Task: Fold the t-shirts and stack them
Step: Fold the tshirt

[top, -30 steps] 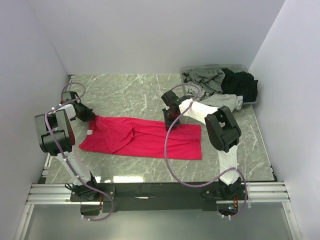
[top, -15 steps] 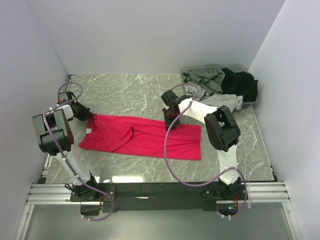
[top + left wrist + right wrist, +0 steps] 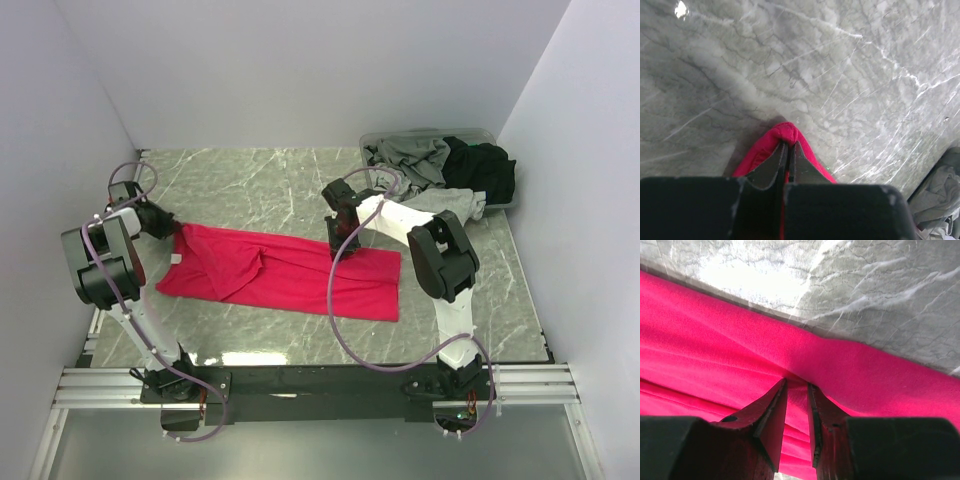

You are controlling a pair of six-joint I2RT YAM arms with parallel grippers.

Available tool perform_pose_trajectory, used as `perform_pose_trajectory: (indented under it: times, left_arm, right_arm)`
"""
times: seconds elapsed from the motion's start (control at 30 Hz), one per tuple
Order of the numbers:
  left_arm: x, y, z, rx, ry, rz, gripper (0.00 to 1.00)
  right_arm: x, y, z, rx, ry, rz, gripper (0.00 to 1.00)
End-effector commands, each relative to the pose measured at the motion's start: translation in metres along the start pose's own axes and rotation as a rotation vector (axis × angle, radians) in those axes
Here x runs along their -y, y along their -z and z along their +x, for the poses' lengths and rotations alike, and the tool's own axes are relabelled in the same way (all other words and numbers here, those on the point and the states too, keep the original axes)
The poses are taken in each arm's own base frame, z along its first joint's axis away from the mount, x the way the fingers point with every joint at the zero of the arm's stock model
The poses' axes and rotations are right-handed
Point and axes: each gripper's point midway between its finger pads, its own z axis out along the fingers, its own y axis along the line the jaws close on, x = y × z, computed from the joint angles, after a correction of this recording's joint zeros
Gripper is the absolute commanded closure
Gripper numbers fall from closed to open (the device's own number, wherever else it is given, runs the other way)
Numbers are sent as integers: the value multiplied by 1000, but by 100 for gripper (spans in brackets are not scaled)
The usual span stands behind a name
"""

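Red t-shirt [image 3: 280, 272] lies spread across middle of bench [image 3: 260, 185], long axis left to right, creased toward left end. Left gripper [image 3: 788, 145] pinched almost fully closed on shirt's left tip; small red fold pokes out past fingertips. Right gripper [image 3: 796, 386] at shirt's far edge, right of middle; fingers narrowly apart, ridge of red cloth lying under and between them, not gripped. Grey t-shirts [image 3: 410, 157] and black t-shirt [image 3: 488, 168] heaped in tub [image 3: 475, 132] at far right corner, well apart from red one.
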Motion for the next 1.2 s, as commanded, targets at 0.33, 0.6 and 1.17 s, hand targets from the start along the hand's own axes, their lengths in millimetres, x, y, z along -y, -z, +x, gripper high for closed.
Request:
perform_pose_trajectory:
  times: [0.33, 0.6, 1.17]
  left_arm:
    - [2, 7, -43, 105, -41, 5, 100]
    - [5, 16, -56, 138, -73, -20, 93]
    - [65, 65, -55, 227, -182, 19, 52]
  right_arm:
    - [57, -39, 25, -107, -12, 201, 69]
    - [55, -37, 23, -97, -6, 194, 69]
    - [-19, 41, -43, 129, 176, 62, 67]
